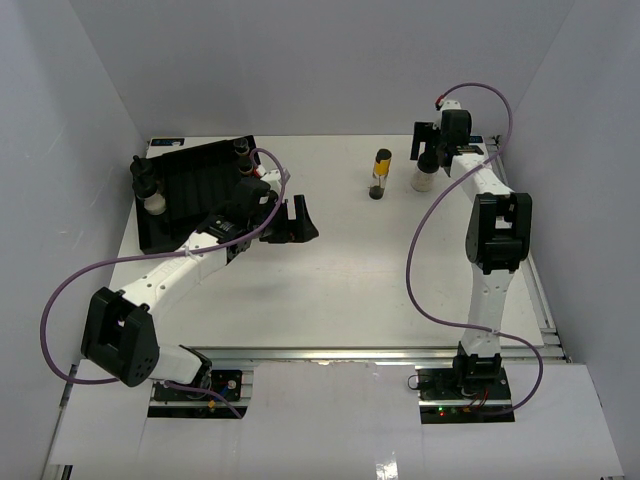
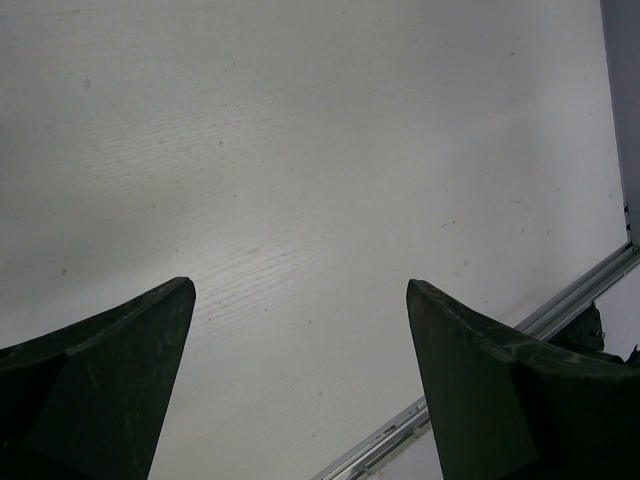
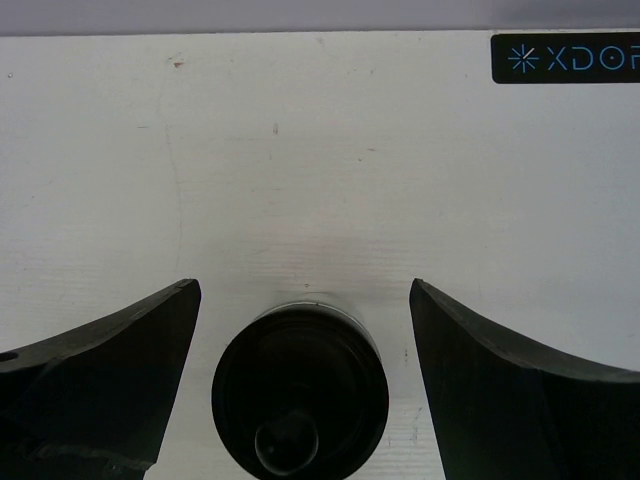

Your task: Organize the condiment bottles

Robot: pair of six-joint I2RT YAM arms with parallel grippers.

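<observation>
The right end effector [image 3: 303, 285] is in the upper right of the top view, wide open. In its wrist view a jar [image 3: 300, 395] stands upright between the two fingers [image 3: 520, 400], with a gap on each side of its black cap, so nothing is gripped. From above, this jar shows pale contents. A slim bottle [image 1: 381, 172] with a yellow band stands left of it, apart, on the bare table [image 1: 350, 270]. The left end effector [image 2: 300, 285] is also wide open and holds nothing, over the table at centre left, just right of the tray [image 1: 195, 185]. More capped jars stand at the tray's left edge [image 1: 152, 198] and upper right corner [image 1: 243, 152].
</observation>
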